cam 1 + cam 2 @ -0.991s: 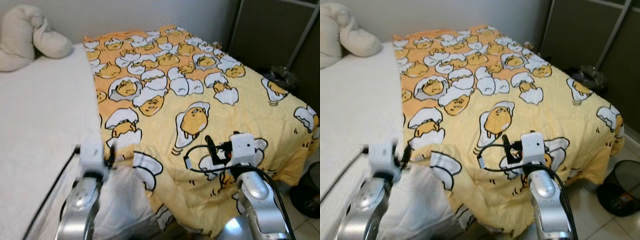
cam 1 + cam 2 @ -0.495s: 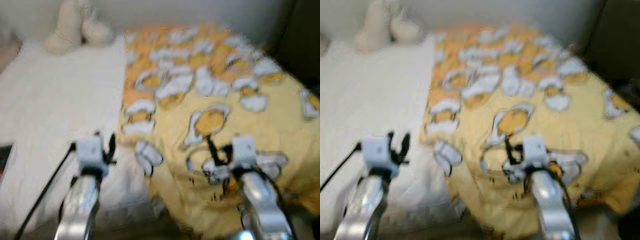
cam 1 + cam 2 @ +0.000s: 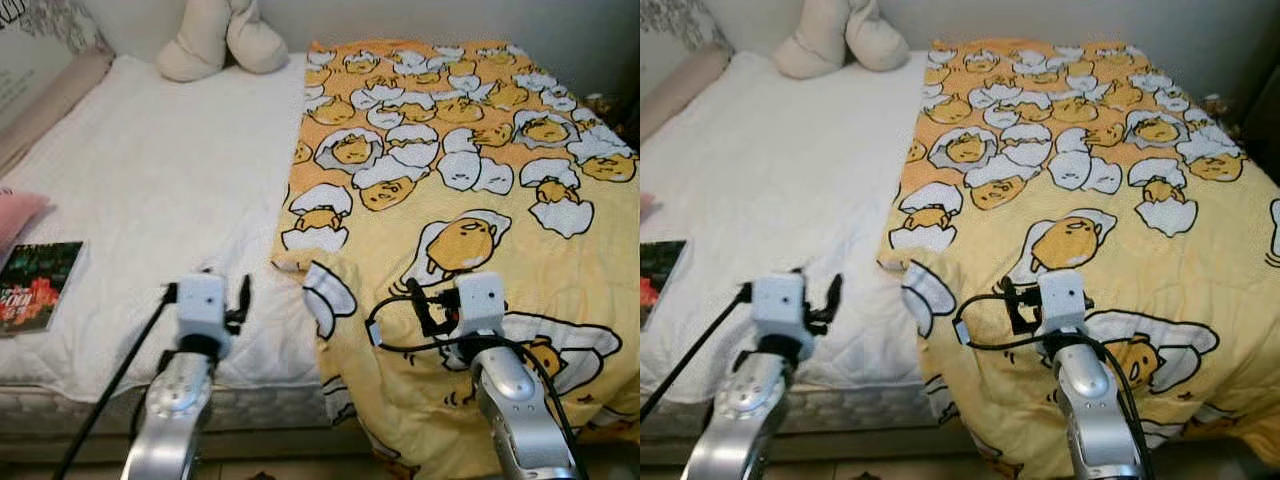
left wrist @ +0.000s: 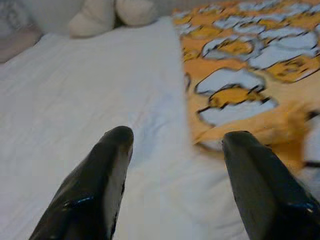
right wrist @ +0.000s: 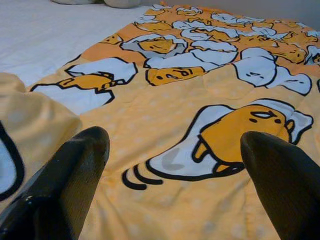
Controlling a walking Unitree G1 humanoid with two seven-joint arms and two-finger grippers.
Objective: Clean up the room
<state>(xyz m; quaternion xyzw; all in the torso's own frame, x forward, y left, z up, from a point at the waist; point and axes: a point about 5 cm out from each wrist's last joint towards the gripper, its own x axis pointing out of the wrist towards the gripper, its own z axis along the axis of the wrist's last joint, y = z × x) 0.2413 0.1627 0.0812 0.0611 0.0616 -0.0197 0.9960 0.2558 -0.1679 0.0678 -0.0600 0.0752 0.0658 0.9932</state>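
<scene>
A bed (image 3: 150, 180) with a white quilted mattress cover spans the room ahead of both pincers, its near edge dropping to a pale mattress side (image 3: 60, 412) just beside the left one. A plain light wall (image 3: 1200, 30) rises behind the bed, well beyond the pincers. A patterned headboard (image 3: 40, 40) stands far off to the left. Soft, even light falls over everything.
</scene>
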